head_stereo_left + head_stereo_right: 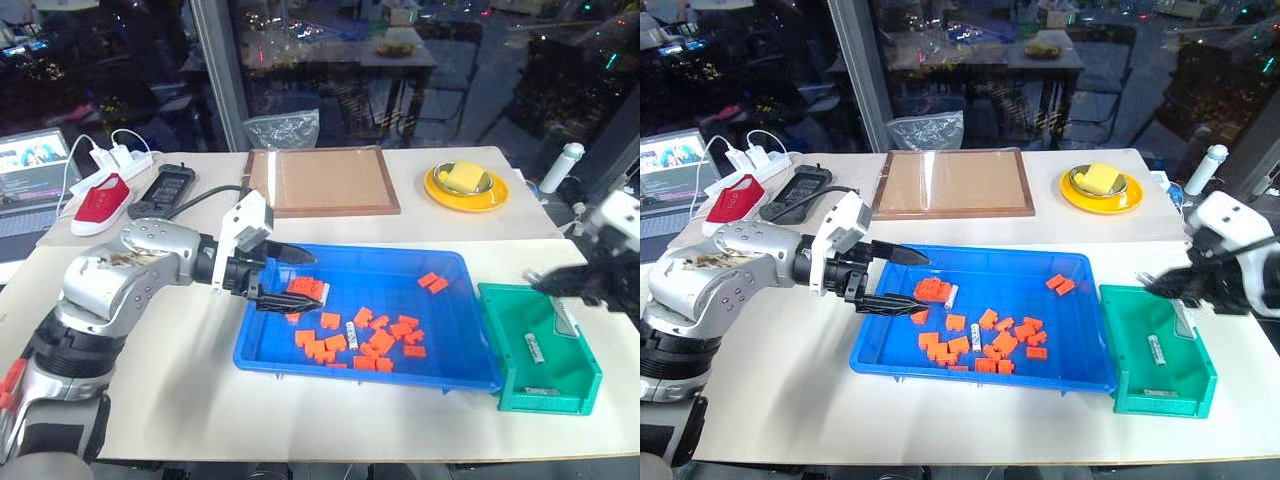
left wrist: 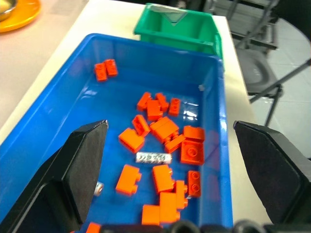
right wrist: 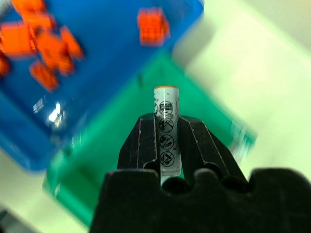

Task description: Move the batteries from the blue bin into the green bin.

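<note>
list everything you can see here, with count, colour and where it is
blue bin: 1, blue, table middle
green bin: 1, green, right of the blue bin
batteries: at least 5, silver-white; one in the right fingers, two in the green bin, two in the blue bin
orange blocks: many, orange, in the blue bin
board: 1, brown frame, behind the blue bin
plate: 1, yellow, holds a metal bowl, back right
shoe: 1, red, back left
remote: 1, black, beside the shoe
power strip: 1, white, back left
laptop: 1, far left
bottle: 1, white, far right
left gripper: open, over the blue bin's left end
right gripper: shut on a battery, over the green bin
</note>
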Motion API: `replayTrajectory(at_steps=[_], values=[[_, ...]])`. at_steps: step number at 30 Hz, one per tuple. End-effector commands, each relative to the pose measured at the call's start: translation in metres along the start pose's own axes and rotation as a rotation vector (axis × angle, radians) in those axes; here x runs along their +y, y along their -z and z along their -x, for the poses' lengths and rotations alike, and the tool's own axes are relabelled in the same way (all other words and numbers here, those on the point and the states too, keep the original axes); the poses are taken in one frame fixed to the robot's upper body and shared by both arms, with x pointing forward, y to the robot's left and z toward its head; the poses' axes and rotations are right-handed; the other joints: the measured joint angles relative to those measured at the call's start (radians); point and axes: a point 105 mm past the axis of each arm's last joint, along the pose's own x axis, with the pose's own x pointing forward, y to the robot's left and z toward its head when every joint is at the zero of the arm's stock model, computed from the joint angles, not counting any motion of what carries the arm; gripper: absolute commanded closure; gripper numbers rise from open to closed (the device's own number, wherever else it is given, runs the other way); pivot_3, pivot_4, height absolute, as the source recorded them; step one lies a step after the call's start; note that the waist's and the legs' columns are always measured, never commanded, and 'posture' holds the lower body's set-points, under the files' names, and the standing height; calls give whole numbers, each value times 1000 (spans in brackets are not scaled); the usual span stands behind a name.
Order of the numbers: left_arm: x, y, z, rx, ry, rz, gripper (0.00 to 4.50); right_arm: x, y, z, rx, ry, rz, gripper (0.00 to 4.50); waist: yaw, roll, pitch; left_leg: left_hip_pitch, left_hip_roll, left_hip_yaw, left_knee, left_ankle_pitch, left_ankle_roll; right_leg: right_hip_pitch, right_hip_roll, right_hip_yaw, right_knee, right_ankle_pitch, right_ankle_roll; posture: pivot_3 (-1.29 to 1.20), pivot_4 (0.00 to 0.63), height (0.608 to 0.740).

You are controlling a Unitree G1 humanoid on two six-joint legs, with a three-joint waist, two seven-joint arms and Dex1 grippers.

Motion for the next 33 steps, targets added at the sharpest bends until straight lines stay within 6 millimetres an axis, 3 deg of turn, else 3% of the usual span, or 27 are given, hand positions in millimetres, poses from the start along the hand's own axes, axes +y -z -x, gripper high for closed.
replayTrajectory(at_steps=[1,5,8,10,15,18,20,21,23,28,33], values=[[2,-8,1,-4,8,-53,0,4,1,0,-19,38,19,4222,-1,0,0,0,0,0,0,0,0,0,0,0,0,0,0,0,150,740],[2,-7,1,-1,13,-57,0,6,31,-25,77,38,-19,4222,5,0,0,0,0,0,1,0,0,0,0,0,0,0,0,0,150,740],[2,-6,2,5,9,-58,0,9,28,-33,55,24,-29,4222,5,0,0,-1,0,0,1,0,0,1,0,0,-1,0,0,0,150,740],[2,-6,4,9,5,-57,0,9,27,-34,55,24,-22,3211,4,0,0,-1,0,0,1,0,0,0,0,0,-1,0,0,0,150,740],[-1,-4,8,15,-6,-45,0,-2,10,-21,22,59,16,1586,4,0,0,-1,0,0,1,0,0,1,0,0,-1,0,0,0,150,740],[-2,-4,11,19,-19,-41,0,-4,-9,-10,-4,67,92,639,4,0,0,-1,0,0,1,0,0,0,0,0,-1,0,0,0,150,740],[-2,-3,14,23,-35,-38,0,4,-39,-7,-92,44,192,34,0,0,0,0,0,0,1,0,0,0,0,0,-1,0,0,0,150,740],[-2,-3,16,24,-44,-35,0,20,-60,-9,-171,-22,242,34,-2,0,0,0,0,0,1,0,0,0,0,0,-1,0,0,0,150,740],[-3,-2,19,32,-54,-30,0,50,-85,-17,-242,-154,325,34,-15,0,0,0,1,0,0,0,0,0,0,0,-1,0,1,0,150,740],[-7,6,29,73,-66,-11,0,89,-103,-45,-241,-302,459,34,-17,-1,1,0,2,0,0,0,0,0,1,-1,-1,-1,1,0,150,740],[-8,10,40,105,-113,-8,0,121,-128,-92,-302,-350,570,34,-17,-1,1,-1,2,-1,-1,0,0,-1,1,0,0,0,1,0,150,740]])
